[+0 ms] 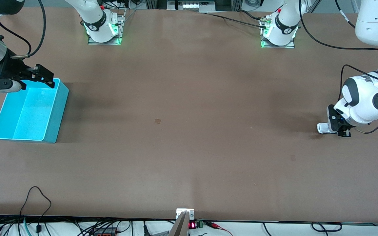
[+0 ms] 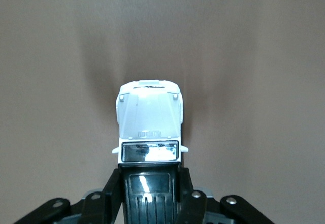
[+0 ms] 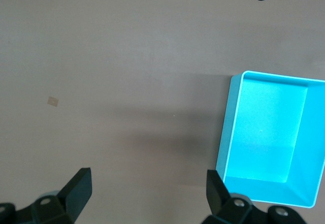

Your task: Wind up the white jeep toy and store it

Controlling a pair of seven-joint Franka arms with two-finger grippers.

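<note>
1. Nearest the front camera, only bare brown table is seen, with a small dark patch near its middle.
2. Toward the left arm's end, the white jeep toy is found low at the table surface, clamped at its black roof between the fingers of the left gripper; from the left wrist, the jeep's white hood is seen sticking out past the fingers.
3. Toward the right arm's end, a turquoise bin is set on the table.
4. Over the bin's farther rim, the right gripper is held with its fingers spread wide and nothing between them.
</note>
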